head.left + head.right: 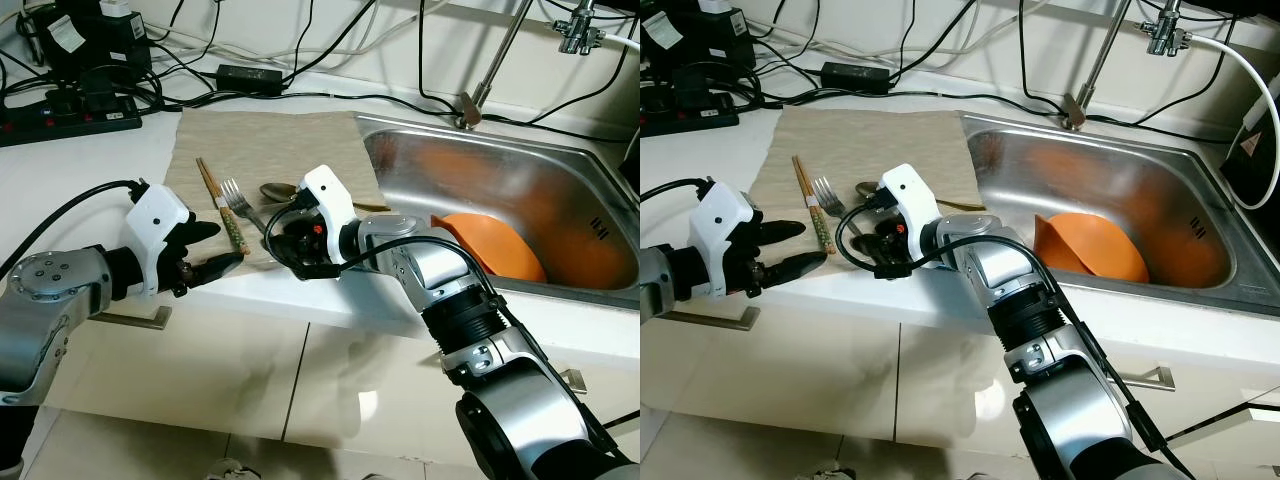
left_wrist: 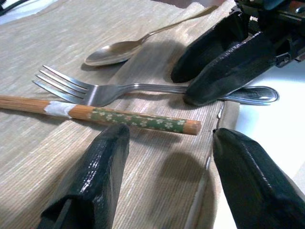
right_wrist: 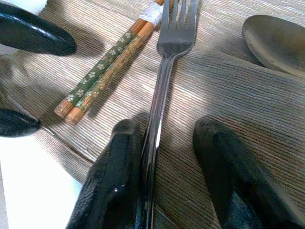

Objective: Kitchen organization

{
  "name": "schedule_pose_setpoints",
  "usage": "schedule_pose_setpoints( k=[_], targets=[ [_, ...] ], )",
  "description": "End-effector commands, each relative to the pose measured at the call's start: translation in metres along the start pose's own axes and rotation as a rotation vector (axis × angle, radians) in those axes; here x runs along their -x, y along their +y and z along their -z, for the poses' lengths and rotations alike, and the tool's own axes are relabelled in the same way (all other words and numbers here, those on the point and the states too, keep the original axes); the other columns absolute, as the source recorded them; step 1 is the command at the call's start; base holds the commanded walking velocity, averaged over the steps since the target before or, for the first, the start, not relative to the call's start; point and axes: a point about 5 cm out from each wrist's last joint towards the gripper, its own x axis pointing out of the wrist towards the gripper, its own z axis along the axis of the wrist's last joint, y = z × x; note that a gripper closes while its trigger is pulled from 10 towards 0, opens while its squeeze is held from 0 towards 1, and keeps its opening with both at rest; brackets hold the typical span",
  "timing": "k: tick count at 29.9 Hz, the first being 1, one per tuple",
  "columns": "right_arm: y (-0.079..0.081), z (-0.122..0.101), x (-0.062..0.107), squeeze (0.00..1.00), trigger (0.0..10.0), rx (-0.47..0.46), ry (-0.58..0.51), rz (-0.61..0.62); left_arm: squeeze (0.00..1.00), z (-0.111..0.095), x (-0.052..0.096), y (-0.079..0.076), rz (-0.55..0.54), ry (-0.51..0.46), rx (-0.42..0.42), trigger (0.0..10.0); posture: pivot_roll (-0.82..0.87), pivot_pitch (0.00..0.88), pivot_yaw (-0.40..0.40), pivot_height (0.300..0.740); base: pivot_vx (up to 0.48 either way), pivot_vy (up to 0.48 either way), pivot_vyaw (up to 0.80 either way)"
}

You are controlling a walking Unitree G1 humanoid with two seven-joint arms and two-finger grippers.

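Note:
A beige placemat on the white counter holds a taped pair of wooden chopsticks with green flowered ends, a steel fork and a spoon. My right gripper is down at the mat's front edge. It is open, with its fingers on either side of the fork handle, one finger touching it. My left gripper is open just left of the chopsticks' near end, its fingers low over the mat edge.
To the right of the mat is a steel sink with an orange bowl tipped inside and a faucet behind it. A black power strip and cables lie at the back left. The counter edge drops off right under both grippers.

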Motion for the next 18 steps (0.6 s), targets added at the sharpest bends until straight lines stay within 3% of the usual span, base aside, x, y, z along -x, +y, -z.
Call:
schedule_pose_setpoints(
  k=[1,10,18],
  targets=[
    [-0.003,0.005,0.001,0.00,0.0,-0.010,0.025,0.012,0.00,-0.003,-0.003,-0.004,0.024,-0.003,-0.012,10.0,0.07,0.020,-0.107,0.740,0.000,0.000,0.00],
    [-0.002,0.002,0.001,0.00,0.0,-0.010,0.008,0.007,0.00,-0.003,-0.005,-0.005,0.029,-0.004,-0.012,10.0,0.07,0.018,-0.106,0.740,0.000,0.000,0.00],
    [-0.005,-0.010,0.005,0.00,0.0,-0.047,-0.072,0.002,0.00,-0.002,-0.006,-0.005,0.028,-0.002,-0.010,10.0,0.07,0.019,-0.107,0.740,0.000,0.000,0.00]
  ],
)
